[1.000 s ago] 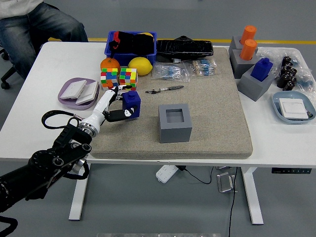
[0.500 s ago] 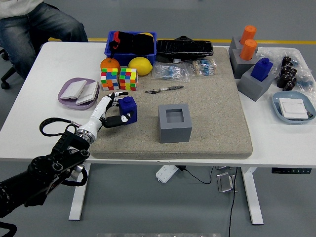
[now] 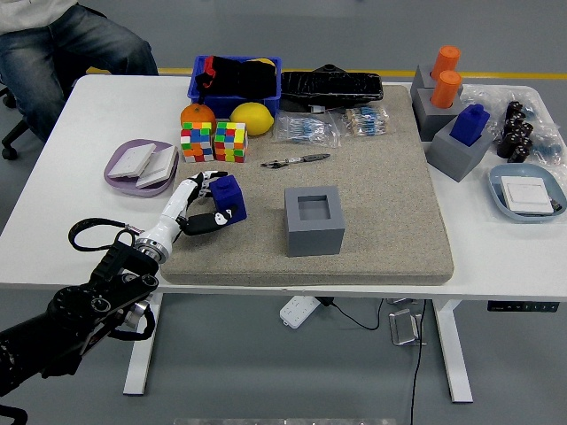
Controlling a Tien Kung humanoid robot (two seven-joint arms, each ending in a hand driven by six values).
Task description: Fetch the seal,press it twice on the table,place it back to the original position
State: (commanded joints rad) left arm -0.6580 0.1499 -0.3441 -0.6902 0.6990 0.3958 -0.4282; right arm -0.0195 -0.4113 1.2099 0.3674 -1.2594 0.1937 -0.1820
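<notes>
The seal is a blue block (image 3: 228, 196) standing on the tan mat (image 3: 381, 195) at its left side. My left hand (image 3: 198, 202) comes in from the lower left and its white and black fingers are closed around the seal. A grey square holder (image 3: 314, 220) with an empty recess stands on the mat to the right of the seal. My right arm is out of view.
Two colourful cubes (image 3: 213, 141), an orange (image 3: 196, 114) and a lemon (image 3: 252, 118) lie behind the seal. A purple dish (image 3: 140, 166) is at the left. Grey holders with orange (image 3: 446, 73) and blue (image 3: 469, 123) seals stand at the right. A person sits at the top left.
My left hand with the blue seal has moved down and to the left, toward the mat's left edge and nearer the table's front.
</notes>
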